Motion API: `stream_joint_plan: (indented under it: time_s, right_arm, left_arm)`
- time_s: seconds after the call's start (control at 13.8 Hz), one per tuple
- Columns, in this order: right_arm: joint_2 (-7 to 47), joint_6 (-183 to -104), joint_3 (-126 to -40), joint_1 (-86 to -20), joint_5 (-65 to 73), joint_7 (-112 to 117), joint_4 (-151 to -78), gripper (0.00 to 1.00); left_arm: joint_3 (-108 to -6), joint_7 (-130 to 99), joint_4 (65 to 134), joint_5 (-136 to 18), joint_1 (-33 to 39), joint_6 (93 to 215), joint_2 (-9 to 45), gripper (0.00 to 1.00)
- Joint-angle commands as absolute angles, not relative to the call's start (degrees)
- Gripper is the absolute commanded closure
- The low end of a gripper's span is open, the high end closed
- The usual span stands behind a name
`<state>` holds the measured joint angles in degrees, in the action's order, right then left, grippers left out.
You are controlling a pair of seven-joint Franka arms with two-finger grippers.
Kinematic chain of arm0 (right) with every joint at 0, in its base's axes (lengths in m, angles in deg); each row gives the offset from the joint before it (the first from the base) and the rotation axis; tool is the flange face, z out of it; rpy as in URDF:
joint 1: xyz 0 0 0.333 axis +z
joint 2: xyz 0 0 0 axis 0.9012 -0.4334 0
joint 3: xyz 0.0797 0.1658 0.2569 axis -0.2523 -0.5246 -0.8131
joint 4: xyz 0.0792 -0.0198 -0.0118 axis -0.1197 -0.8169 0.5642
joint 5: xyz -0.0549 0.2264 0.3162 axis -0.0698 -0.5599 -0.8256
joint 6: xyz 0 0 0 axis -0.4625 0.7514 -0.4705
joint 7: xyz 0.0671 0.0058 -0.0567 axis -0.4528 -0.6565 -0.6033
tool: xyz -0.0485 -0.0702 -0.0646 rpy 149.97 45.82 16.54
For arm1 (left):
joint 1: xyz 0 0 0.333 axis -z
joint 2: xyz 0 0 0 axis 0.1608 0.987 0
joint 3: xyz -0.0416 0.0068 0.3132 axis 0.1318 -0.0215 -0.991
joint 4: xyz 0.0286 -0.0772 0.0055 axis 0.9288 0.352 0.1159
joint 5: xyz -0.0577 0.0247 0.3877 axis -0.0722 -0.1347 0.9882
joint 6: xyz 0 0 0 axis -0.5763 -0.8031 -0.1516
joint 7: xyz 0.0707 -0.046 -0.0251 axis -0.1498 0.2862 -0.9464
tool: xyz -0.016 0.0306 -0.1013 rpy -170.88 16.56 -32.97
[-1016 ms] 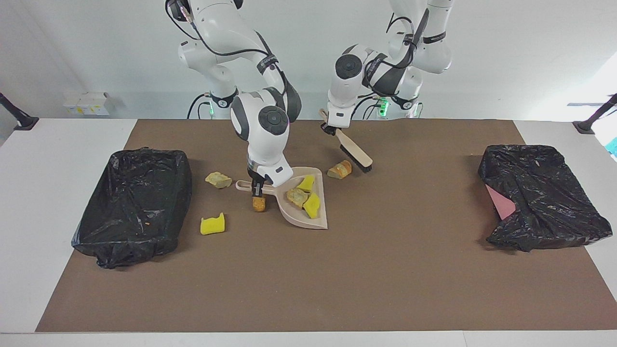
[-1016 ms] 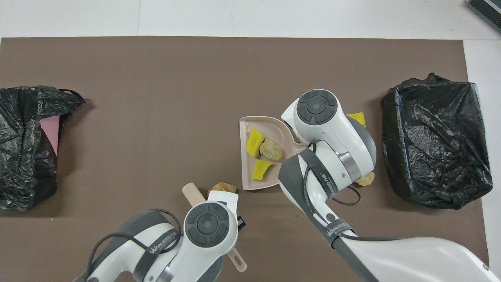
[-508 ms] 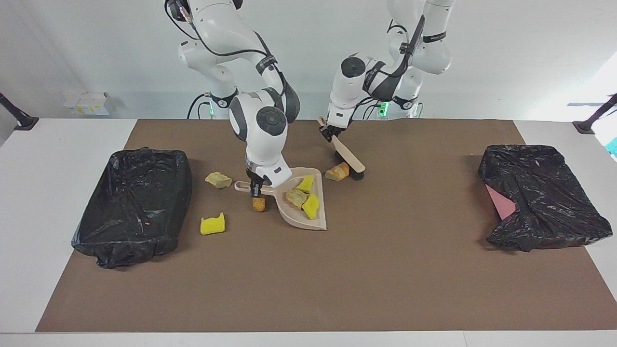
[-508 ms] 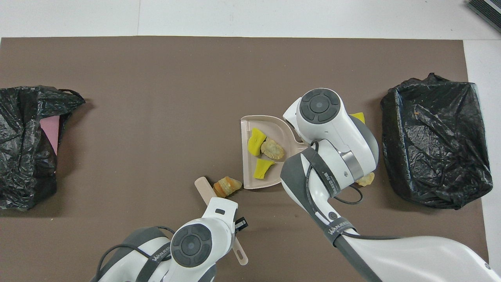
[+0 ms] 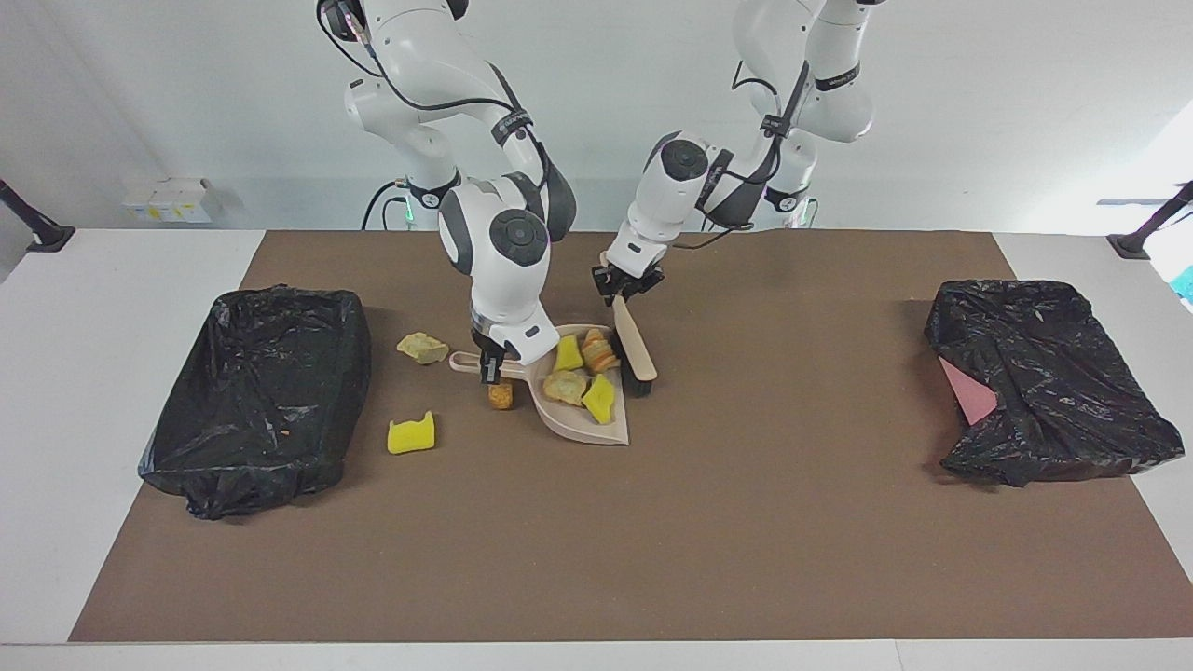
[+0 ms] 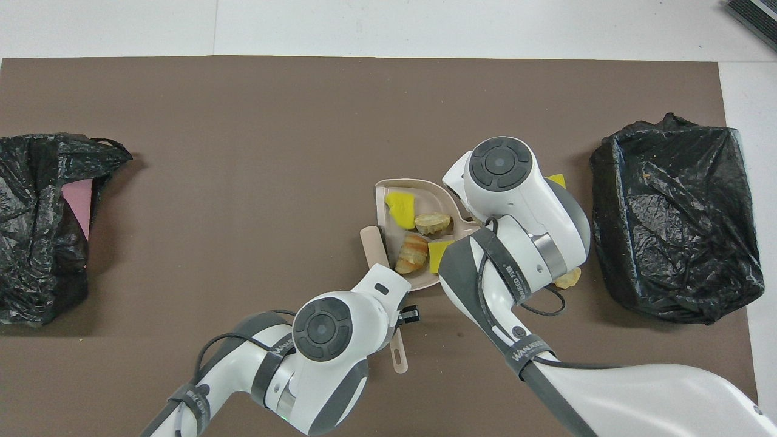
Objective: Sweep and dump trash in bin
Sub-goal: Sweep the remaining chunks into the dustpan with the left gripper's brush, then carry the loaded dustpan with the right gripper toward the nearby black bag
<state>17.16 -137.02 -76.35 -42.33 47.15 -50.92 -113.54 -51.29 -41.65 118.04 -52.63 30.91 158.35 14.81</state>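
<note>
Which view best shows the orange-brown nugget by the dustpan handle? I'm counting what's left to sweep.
The facing view. There the orange-brown nugget lies in plain sight on the mat, beside the dustpan handle and under the right end effector. In the overhead view the right arm covers that spot, so the nugget barely shows.

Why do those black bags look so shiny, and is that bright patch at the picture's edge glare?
Facing view: the crinkled bin bag catches overhead light; the wall's edge by the other bag is washed out, likely daylight. Overhead view: the same bag shows pale sheen patches.
</note>
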Motion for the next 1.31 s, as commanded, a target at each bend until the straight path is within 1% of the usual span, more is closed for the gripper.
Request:
stream_joint_plan:
  time_s: [0.0, 0.22, 0.36, 0.51, 0.65, 0.73, 0.87, 1.02, 1.09, 1.23]
  right_arm:
    - [18.6, -138.3, -76.9, -43.3, 48.1, -52.6, -115.6, 1.00]
    - [18.7, -138.3, -76.9, -43.3, 48.1, -52.5, -115.9, 1.00]
    - [18.7, -138.3, -76.9, -43.2, 48.1, -52.5, -116.0, 1.00]
    - [18.7, -138.3, -76.9, -43.3, 48.1, -52.4, -115.9, 1.00]
    - [18.6, -138.3, -76.9, -43.0, 48.1, -52.1, -115.5, 1.00]
    - [18.5, -138.3, -76.9, -43.1, 48.1, -52.0, -115.2, 1.00]
    - [19.3, -138.0, -77.0, -44.6, 47.6, -52.4, -114.4, 1.00]
    - [21.8, -137.4, -77.0, -47.1, 47.3, -53.1, -114.5, 1.00]
    - [23.4, -137.3, -77.0, -49.0, 47.3, -54.1, -114.9, 1.00]
    - [26.0, -137.1, -77.0, -51.7, 47.1, -56.6, -114.9, 1.00]
  left_arm:
    - [-50.8, -39.4, 115.4, -53.4, 30.4, 158.5, 16.6, 1.00]
    - [-51.2, -39.9, 115.7, -53.1, 26.9, 154.8, 15.0, 1.00]
    - [-51.2, -40.2, 115.8, -52.8, 23.7, 149.7, 12.6, 1.00]
    - [-51.4, -40.7, 116.7, -49.4, 23.2, 144.3, 10.1, 1.00]
    - [-51.3, -44.5, 120.2, -45.9, 24.5, 143.4, 7.1, 1.00]
    - [-51.2, -46.5, 122.1, -44.9, 26.4, 143.4, 5.6, 1.00]
    - [-51.1, -49.2, 128.7, -44.6, 31.6, 144.7, 0.5, 1.00]
    - [-50.9, -52.5, 133.0, -44.5, 35.6, 146.2, -3.0, 1.00]
    - [-50.8, -53.4, 134.5, -44.5, 37.3, 146.4, -4.2, 1.00]
    - [-50.7, -54.0, 135.7, -44.5, 39.3, 146.7, -4.3, 1.00]
